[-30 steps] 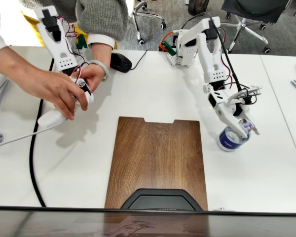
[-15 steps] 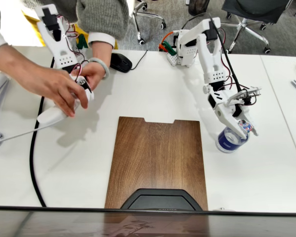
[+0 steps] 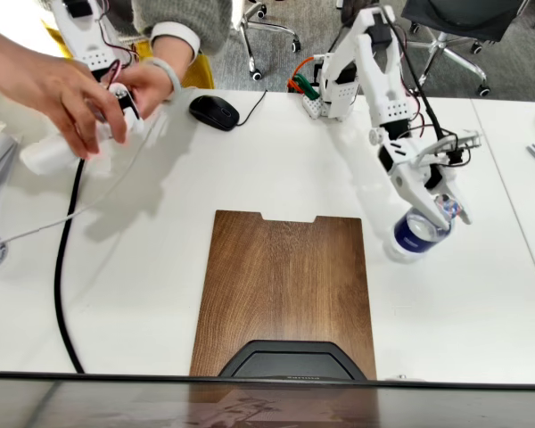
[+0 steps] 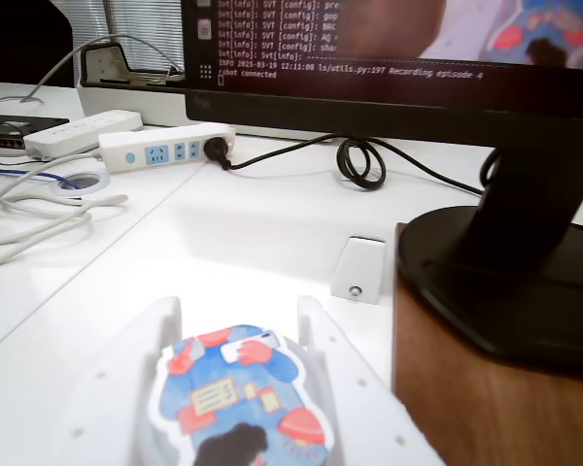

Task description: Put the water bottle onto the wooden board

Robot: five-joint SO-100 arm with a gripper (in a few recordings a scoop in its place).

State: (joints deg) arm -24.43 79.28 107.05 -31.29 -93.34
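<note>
The water bottle (image 3: pixel 415 234), clear with a blue label band, hangs to the right of the wooden board (image 3: pixel 285 281), about level with its notched far edge. My white gripper (image 3: pixel 444 214) is shut on the bottle's top, and the bottle looks slightly off the table. In the wrist view the colourful cap (image 4: pixel 235 398) sits between my two white fingers (image 4: pixel 316 340). The dark-brown wooden board (image 4: pixel 476 417) shows at the lower right of that view.
A black monitor stand (image 3: pixel 290 360) rests on the board's near end, also seen as the stand (image 4: pixel 505 282) under a screen. A black mouse (image 3: pixel 214 111) and a black cable (image 3: pixel 62 294) lie left. A person's hands (image 3: pixel 62 89) work at the upper left. A power strip (image 4: pixel 165 150) lies ahead.
My arm has risen and carried the bottle up from the table, shifting it slightly toward the far side. The person's hands moved up and left.
</note>
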